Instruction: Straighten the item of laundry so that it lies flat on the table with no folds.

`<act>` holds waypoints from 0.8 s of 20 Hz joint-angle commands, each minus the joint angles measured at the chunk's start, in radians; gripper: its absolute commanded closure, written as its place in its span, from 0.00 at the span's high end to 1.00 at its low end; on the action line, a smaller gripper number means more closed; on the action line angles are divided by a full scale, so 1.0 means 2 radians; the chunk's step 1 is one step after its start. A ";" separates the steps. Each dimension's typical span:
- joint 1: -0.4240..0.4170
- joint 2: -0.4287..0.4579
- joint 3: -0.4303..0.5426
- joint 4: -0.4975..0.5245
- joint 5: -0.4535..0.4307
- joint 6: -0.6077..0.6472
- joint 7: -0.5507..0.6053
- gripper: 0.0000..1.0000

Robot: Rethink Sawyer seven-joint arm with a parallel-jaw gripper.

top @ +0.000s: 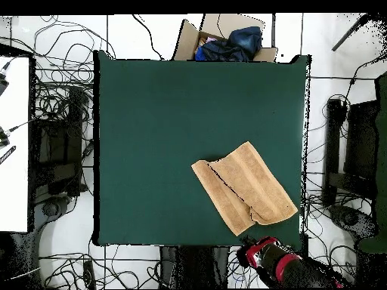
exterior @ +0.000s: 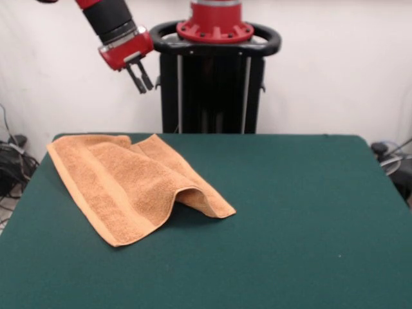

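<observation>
Orange-tan towel (exterior: 132, 183) folded near table (exterior: 309, 212) corner, pincer (exterior: 140, 78) seemingly clear.

The towel's (exterior: 132, 187) folded-over flap hides the cloth beneath it.

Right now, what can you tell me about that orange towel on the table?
The orange-tan towel looks like terry cloth, with a flat woven band running near one edge. It is not spread flat: one part is folded over the rest, and a raised hump lifts the cloth at the fold. It lies on the dark green table, close to a corner on the robot's side. Only the table touches it; the gripper hangs well above it, holding nothing.
</observation>
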 commanded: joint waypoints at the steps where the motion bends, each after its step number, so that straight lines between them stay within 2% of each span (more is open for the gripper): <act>1: 0.026 0.043 -0.042 -0.027 -0.005 -0.102 0.129 0.00; 9: -0.001 0.114 -0.033 -0.042 -0.026 -0.187 0.101 0.00; 13: -0.033 0.174 -0.018 -0.051 -0.035 -0.199 0.088 0.00; 16: -0.041 0.207 -0.019 -0.060 -0.036 -0.194 0.082 0.00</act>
